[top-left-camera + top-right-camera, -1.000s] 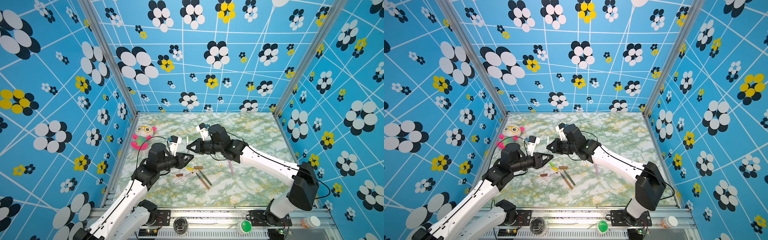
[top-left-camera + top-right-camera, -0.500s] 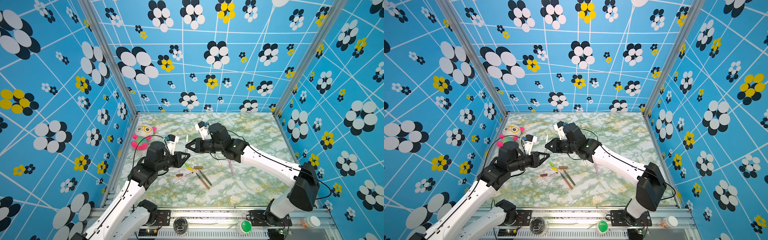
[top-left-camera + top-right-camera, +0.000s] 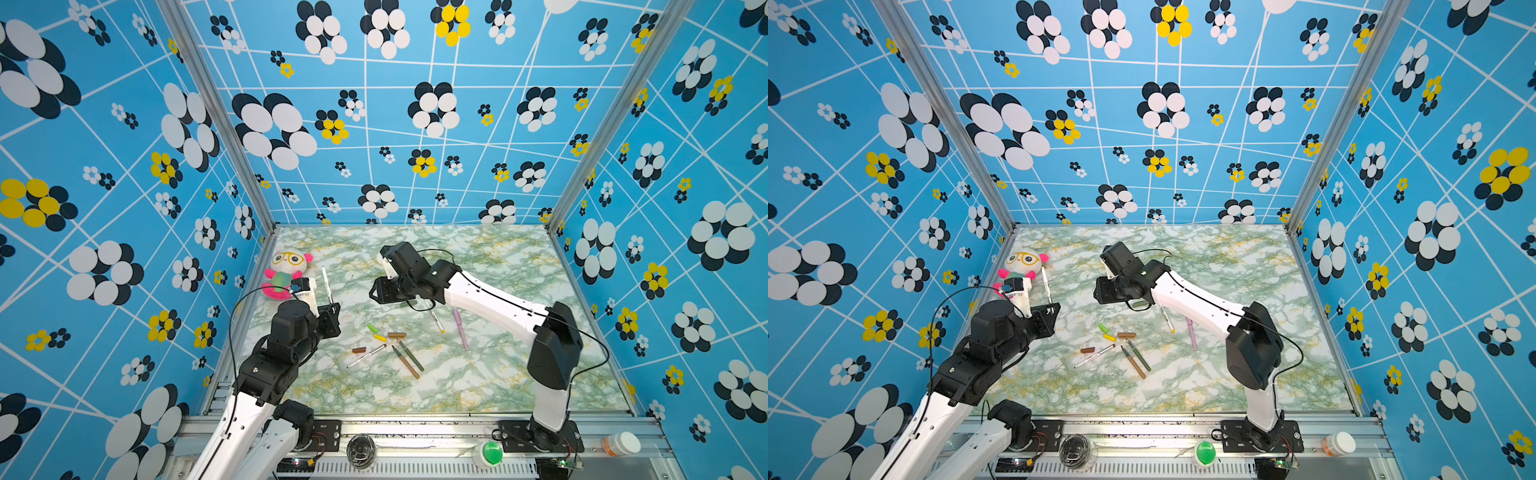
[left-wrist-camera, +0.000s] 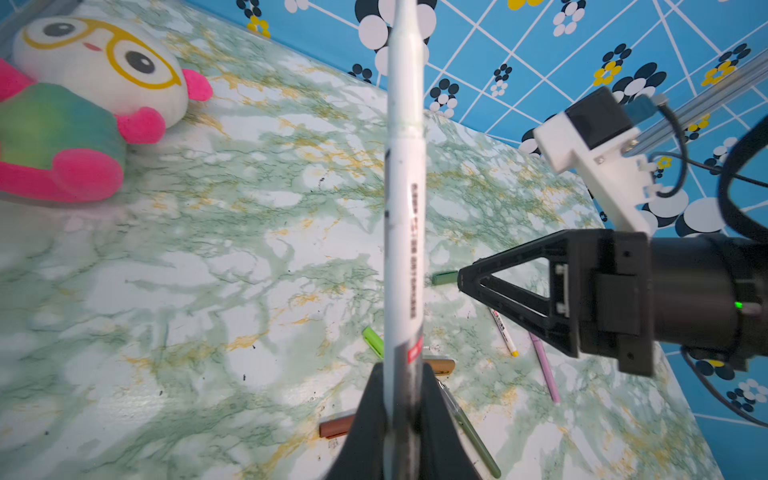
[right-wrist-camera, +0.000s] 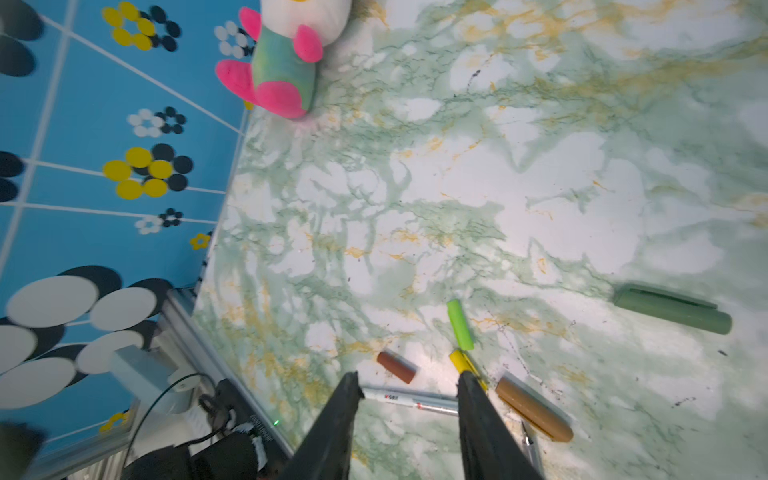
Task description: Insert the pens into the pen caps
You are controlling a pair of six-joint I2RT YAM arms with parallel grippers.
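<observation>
Left wrist view: left hand (image 4: 402, 374) clenched on a white pen (image 4: 405, 208), raised over the bench (image 4: 208, 270) near nine o'clock. Right hand (image 5: 409, 376) released, empty. Step in hand: pairing pen with cap. Next, likely: picking the light-green cap (image 3: 372, 328), six o'clock from right hand in a top view.

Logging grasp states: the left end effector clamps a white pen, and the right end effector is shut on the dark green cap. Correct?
Not quite. The right end effector is open and empty. The right wrist view shows its jaws apart with nothing between them, and the dark green cap lies loose on the table. The left end effector does clamp the white pen.
</observation>
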